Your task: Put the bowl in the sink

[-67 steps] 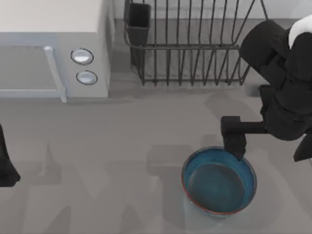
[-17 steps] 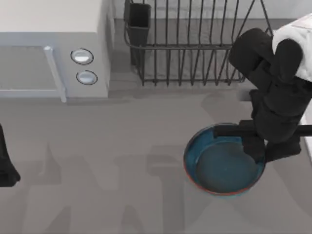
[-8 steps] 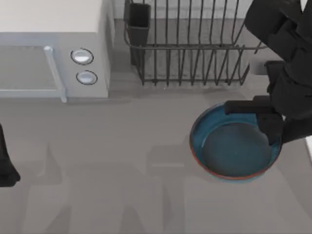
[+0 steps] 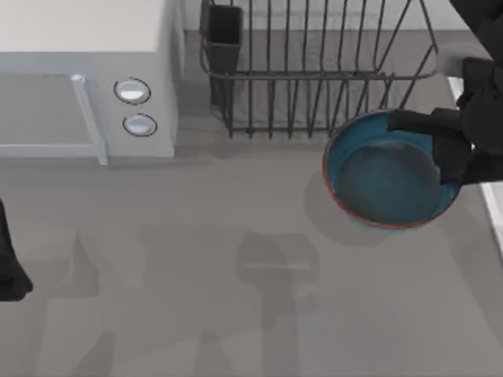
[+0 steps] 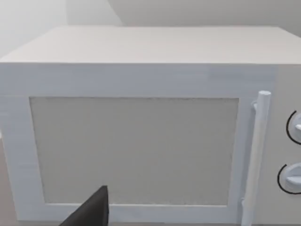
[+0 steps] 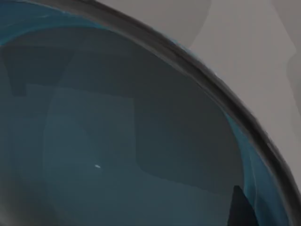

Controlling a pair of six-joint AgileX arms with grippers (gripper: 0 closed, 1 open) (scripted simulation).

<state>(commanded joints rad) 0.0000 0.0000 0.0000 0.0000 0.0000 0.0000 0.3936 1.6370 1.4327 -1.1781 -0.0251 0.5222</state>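
Note:
The blue bowl (image 4: pixel 385 184) with its reddish-orange rim hangs above the table at the right, just in front of the dish rack. Its shadow lies on the table below and to the left. My right gripper (image 4: pixel 446 145) is shut on the bowl's right rim, one finger inside and one outside. In the right wrist view the bowl's blue-grey inside (image 6: pixel 117 141) is very close, with a dark fingertip (image 6: pixel 242 209) at its edge. A pale strip of the sink (image 4: pixel 497 220) shows at the table's right edge, right of the bowl. My left gripper (image 4: pixel 9 267) is parked at the far left edge.
A white microwave (image 4: pixel 86 78) with two round knobs stands at the back left; its door and handle face the left wrist camera (image 5: pixel 141 117). The dark wire dish rack (image 4: pixel 314 71) stands at the back middle, with a dark cup (image 4: pixel 224 31) in its left corner.
My right gripper has carried the bowl up off the table, then back and to the right, from the front middle-right to beside the dish rack. The left arm has not moved.

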